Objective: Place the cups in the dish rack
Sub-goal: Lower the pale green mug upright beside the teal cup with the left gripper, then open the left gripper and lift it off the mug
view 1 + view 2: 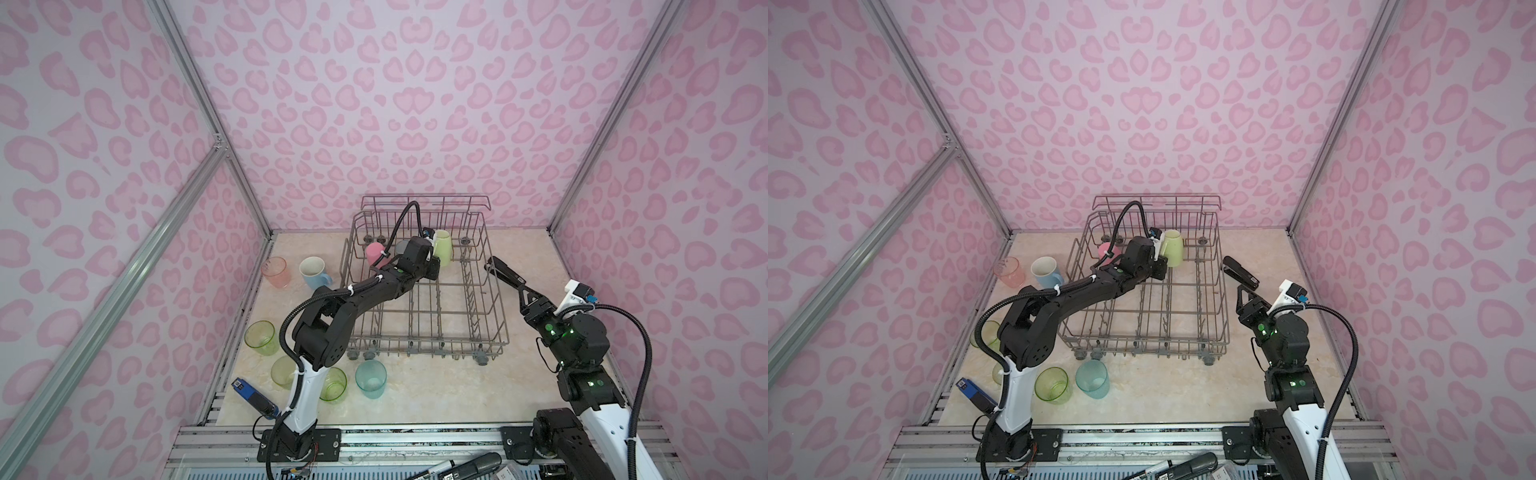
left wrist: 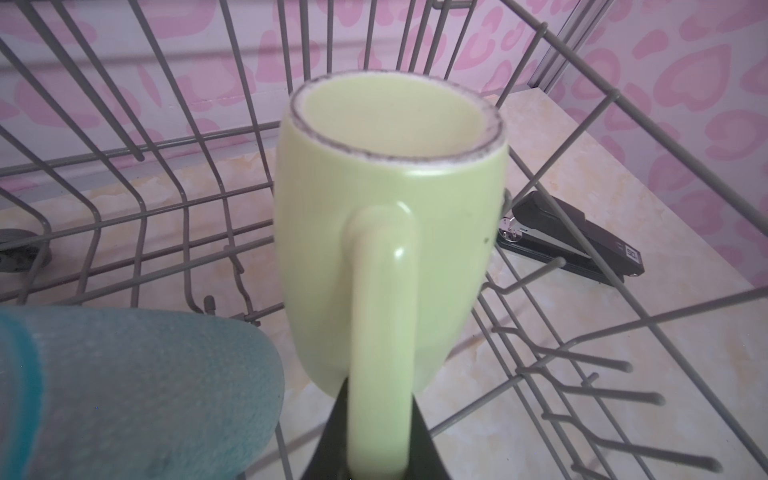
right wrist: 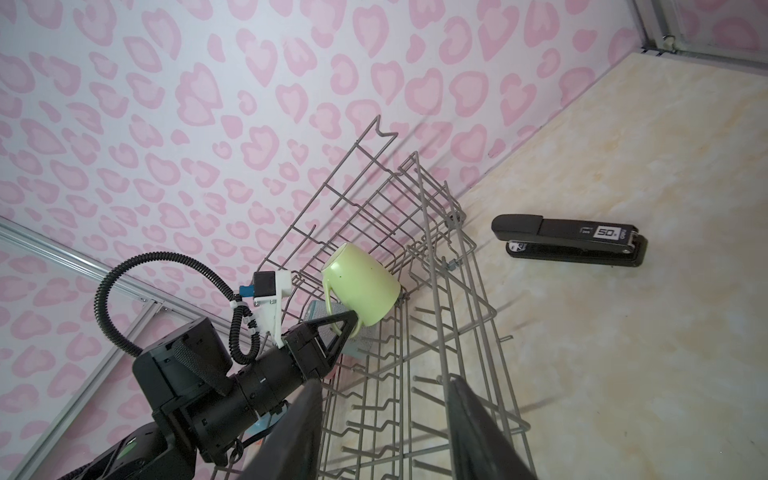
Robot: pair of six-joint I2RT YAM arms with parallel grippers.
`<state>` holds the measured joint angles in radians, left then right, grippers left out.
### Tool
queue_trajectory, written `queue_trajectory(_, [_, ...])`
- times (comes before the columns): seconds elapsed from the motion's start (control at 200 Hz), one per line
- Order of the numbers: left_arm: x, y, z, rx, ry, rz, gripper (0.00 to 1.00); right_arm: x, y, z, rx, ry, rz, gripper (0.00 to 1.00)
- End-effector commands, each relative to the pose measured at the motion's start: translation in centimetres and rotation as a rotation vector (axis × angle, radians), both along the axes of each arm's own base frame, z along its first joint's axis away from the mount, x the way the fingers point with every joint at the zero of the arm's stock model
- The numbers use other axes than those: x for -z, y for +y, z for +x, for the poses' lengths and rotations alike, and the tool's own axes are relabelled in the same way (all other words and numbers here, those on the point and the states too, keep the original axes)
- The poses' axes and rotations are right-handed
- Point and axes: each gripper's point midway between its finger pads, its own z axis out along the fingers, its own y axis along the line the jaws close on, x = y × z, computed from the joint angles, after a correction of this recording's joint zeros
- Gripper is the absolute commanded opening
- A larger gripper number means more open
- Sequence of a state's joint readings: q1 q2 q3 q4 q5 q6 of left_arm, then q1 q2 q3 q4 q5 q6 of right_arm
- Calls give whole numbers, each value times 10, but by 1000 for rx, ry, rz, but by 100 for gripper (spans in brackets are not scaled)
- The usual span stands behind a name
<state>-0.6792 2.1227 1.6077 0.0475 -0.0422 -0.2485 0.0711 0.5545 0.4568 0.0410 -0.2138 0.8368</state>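
**user1:** Cream marbled bench (image 1: 436,399), pink heart-print walls (image 1: 415,104), aluminium posts (image 1: 222,145). Where's the light-green mug (image 1: 444,247)?

**user2:** Upside-down at the back of the dish rack (image 1: 453,307), left end effector (image 3: 348,326) clamped on its handle. Right end effector (image 3: 384,382) hangs half-open, empty, near the black stapler (image 3: 569,241).

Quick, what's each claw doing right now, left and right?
Left claw: closed on the handle of the light-green mug.
Right claw: open, holding nothing.
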Motion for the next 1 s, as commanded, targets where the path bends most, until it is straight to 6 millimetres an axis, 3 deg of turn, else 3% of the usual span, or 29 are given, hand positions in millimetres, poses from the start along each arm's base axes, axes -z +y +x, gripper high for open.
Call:
queue_trajectory(0.0, [30,12,-11,-30,85,69,18,-3,1,1,-8,-24,3,49])
queue_trajectory(0.56, [31,9,-15,-15,107,83,32,0,1,0,-3,-25,15,50])
queue_trajectory(0.66, [19,7,-13,-13,92,69,35,0,1,0,-4,-24,12,50])
queue_trajectory(0.755, [6,7,-11,-16,75,63,50,0,1,0,-5,-25,9,50])
queue_trajectory(1.0, [-35,8,-9,-24,29,35,70,2,1,1,-11,4,-13,52])
